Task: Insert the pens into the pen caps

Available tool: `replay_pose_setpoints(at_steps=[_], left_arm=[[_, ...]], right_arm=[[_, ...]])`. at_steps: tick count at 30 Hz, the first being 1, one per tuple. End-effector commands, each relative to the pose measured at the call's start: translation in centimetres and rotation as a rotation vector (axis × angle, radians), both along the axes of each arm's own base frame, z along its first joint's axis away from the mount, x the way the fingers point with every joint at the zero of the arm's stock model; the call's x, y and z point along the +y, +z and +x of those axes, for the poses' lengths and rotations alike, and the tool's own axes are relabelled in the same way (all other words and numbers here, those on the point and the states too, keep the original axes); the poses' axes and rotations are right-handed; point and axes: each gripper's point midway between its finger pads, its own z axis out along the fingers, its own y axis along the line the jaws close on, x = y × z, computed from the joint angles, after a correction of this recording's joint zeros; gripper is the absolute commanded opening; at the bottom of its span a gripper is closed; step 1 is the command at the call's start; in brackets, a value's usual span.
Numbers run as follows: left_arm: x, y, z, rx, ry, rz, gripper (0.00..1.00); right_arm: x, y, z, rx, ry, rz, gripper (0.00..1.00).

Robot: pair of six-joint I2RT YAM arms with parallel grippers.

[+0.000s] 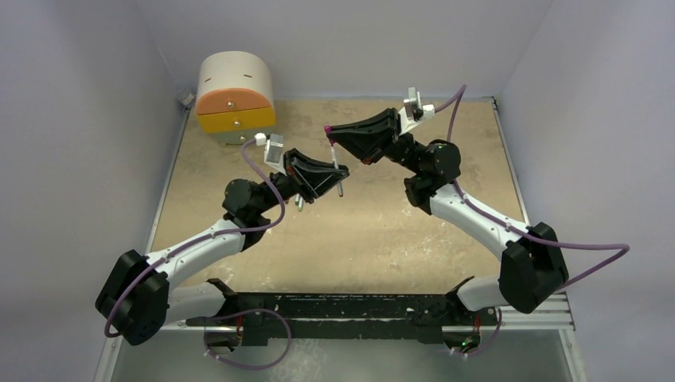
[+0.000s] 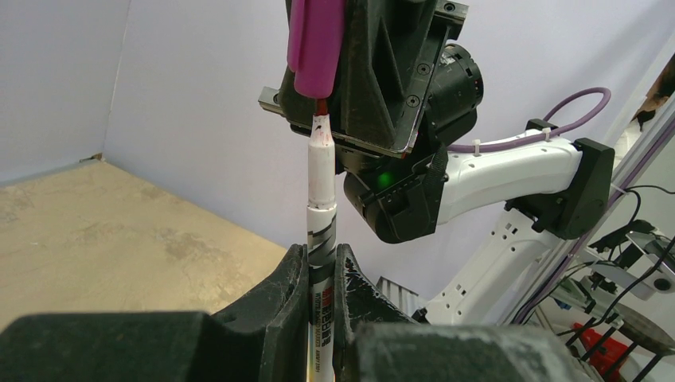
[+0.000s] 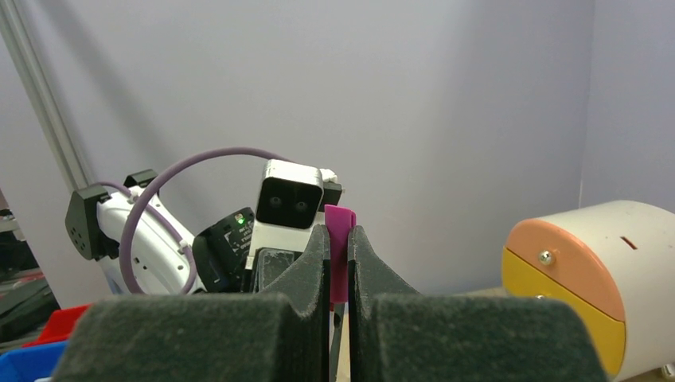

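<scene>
The left tool (image 2: 321, 267) pinches a white marker pen (image 2: 321, 171) upright at the lower centre of the left wrist view. Its red tip sits at the mouth of the magenta cap (image 2: 314, 48) directly above, which the right tool (image 3: 339, 247) clamps. The long axes nearly line up.

You see a white pen (image 2: 321, 171) with a black-and-white striped band on its barrel, black print lower down and a red tip (red ink smears the white just below it). The cap (image 2: 316, 44) is magenta-pink. The left gripper (image 2: 321, 263) and right gripper (image 3: 339, 239) are matt black. The arms (image 1: 207, 243) are white with black joints and purple cables (image 1: 260, 171). Your tabletop (image 1: 382, 231) is mottled tan with paler patches. At its far left corner the drum (image 1: 239, 72) is cream, faced orange over yellow.
</scene>
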Motion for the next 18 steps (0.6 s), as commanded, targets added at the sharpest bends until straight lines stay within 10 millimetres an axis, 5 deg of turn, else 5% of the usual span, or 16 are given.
replay_pose_setpoints(at_steps=[1, 18], left_arm=[[0.5, 3.3, -0.9, -0.101, 0.004, -0.048, 0.00], [0.6, 3.2, 0.2, -0.104, 0.062, -0.031, 0.00]], right_arm=[[-0.7, 1.0, -0.8, -0.048, 0.009, 0.040, 0.00], [-0.6, 0.3, -1.0, -0.018, 0.022, 0.021, 0.00]])
